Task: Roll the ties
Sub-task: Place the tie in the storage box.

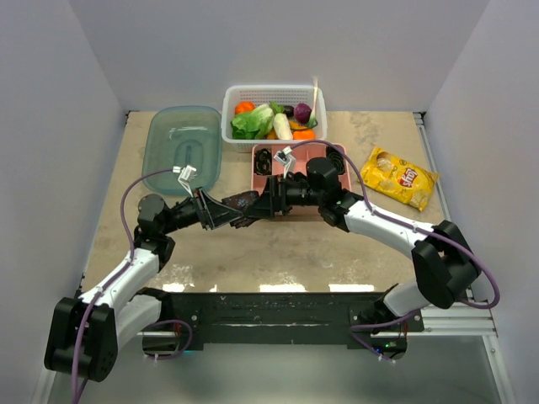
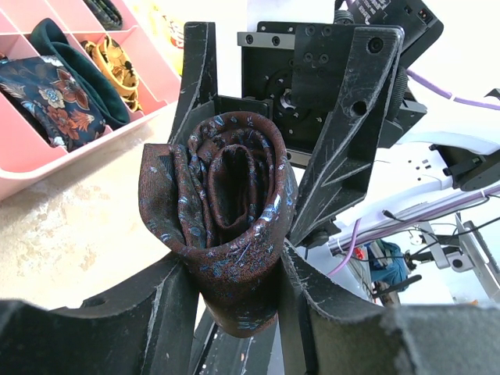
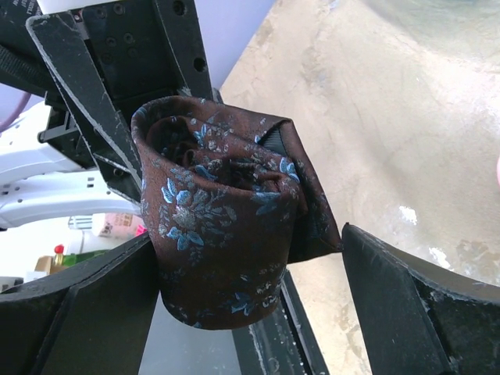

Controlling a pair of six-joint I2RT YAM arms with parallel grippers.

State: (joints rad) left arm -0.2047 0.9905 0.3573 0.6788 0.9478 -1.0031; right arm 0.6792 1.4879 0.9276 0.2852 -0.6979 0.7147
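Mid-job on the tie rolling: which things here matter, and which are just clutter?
For the job: rolled brown tie, pink tray, rolled ties in it.
Lying about: vegetable basket, chip bag, teal tub.

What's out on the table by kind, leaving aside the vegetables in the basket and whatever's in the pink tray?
White basket: 1
Teal tub: 1
Pink tray: 1
Chip bag: 1
Maroon tie: 1
Total: 5

Lay's logo, on yellow chip bag [image 1: 401, 177]
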